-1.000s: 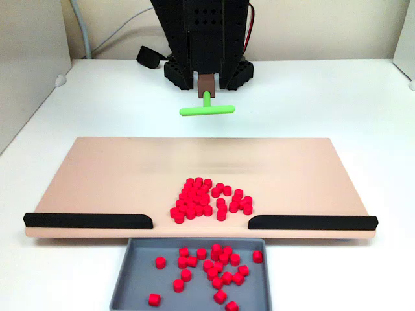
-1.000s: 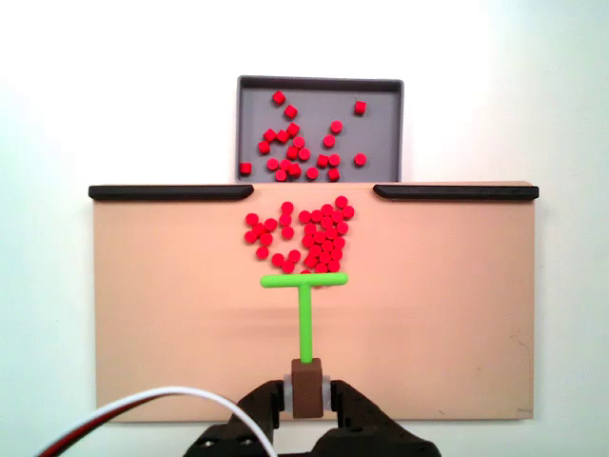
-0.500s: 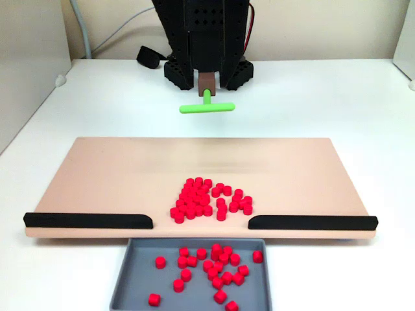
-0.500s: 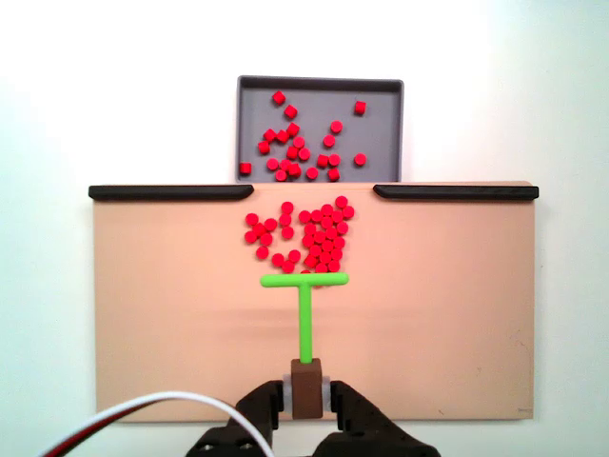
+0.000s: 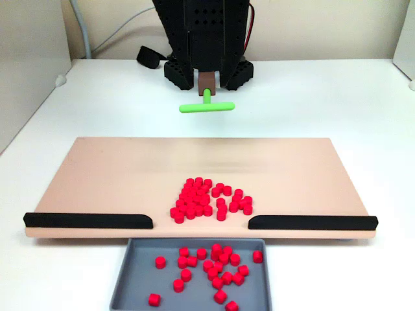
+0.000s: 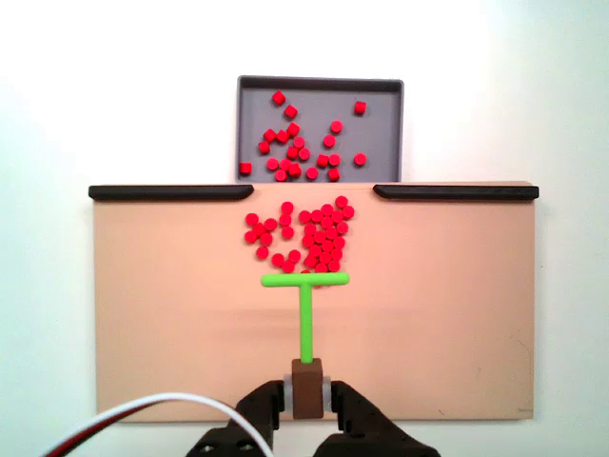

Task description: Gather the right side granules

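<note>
A heap of red granules point(image 5: 209, 199) point(image 6: 306, 236) lies on the tan board point(image 5: 117, 175) point(image 6: 171, 305), near the gap between two black rails. More granules point(image 5: 207, 267) point(image 6: 300, 148) lie in the grey tray point(image 5: 133, 285) point(image 6: 381, 95) past the gap. My gripper point(image 5: 207, 83) point(image 6: 305, 390) is shut on the brown handle block of a green T-shaped stick point(image 5: 207, 105) point(image 6: 305, 295). The stick's crossbar hangs above the board's arm-side part, just short of the heap in a fixed view from above.
Black rails point(image 5: 87, 220) point(image 5: 312, 222) edge the board on both sides of the gap. The arm's black base point(image 5: 204, 39) stands behind the board, with a white cable point(image 6: 143, 409) beside it. White table surrounds everything.
The gripper and green stick have hardly moved. The granules have not moved.
</note>
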Controlling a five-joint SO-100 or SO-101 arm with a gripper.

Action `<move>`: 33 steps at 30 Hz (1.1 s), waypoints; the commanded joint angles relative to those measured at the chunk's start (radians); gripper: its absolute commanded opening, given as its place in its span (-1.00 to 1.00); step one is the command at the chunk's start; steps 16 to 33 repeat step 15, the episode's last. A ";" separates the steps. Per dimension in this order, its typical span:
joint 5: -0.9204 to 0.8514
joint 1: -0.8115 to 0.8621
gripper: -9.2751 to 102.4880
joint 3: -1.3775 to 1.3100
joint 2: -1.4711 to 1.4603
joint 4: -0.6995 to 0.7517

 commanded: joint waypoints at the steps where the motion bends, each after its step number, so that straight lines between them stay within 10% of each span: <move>1: 0.012 -0.009 -0.84 -0.006 0.038 -0.003; 33: 0.017 -0.011 -0.84 -0.006 0.048 -0.003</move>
